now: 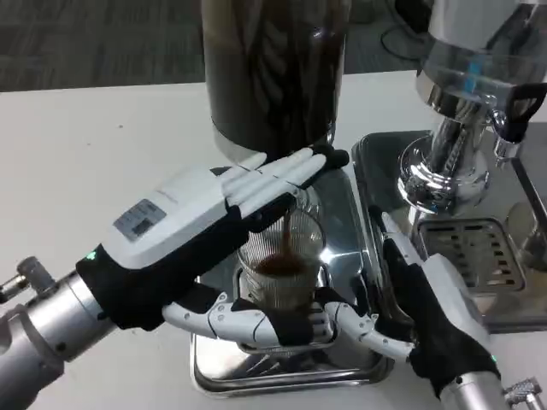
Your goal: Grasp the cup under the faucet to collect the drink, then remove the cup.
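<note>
A clear cup stands on the silver drip tray under the dark drink dispenser. It is partly full of brown drink, and a thin brown stream falls into it. My left hand reaches over the cup from the left. Its fingers lie across the faucet and hide it, and its thumb curls round the front of the cup's base. My right hand sits to the right of the cup with its fingers spread, its thumb touching the cup's base.
A chrome machine with a grated tray stands close on the right, just behind my right hand. The white table stretches out to the left.
</note>
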{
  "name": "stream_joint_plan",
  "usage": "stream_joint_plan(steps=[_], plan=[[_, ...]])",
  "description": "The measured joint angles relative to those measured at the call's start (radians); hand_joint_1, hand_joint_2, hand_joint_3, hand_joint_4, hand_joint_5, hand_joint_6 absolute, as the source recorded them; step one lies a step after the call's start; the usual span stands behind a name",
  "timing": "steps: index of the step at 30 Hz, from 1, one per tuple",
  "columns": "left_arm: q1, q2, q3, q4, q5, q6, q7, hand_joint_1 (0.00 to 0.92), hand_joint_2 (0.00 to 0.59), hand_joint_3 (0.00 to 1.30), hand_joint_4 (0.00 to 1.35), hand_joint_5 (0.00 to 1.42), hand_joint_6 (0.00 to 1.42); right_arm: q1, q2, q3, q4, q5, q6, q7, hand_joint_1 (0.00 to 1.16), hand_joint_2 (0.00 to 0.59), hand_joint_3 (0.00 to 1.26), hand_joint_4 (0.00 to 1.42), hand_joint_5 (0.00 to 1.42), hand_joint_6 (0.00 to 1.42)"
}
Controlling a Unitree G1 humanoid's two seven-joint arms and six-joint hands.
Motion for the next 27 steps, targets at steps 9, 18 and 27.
stream_joint_plan(steps=[9,18,27], plan=[[0.004,0.011,0.003,-0.004,0.0,0.001,0.01,0.0,0.113,0.04,0.0,0.08,0.02,-0.04,0.021,-0.006,0.108,0.056,-0.125,-0.001,0.61,0.207,0.0,0.0,0.0,0.08],[0.01,0.015,0.006,-0.012,-0.001,0.01,0.012,0.0,0.114,0.04,0.0,0.08,0.02,-0.077,0.042,0.001,0.152,0.06,-0.137,0.018,0.61,0.207,0.0,0.0,0.0,0.09],[0.028,0.017,0.018,-0.025,0.001,0.018,0.017,0.0,0.115,0.04,0.0,0.09,0.02,-0.117,0.041,0.015,0.186,0.046,-0.143,0.032,0.62,0.214,0.0,0.0,0.0,0.11]])
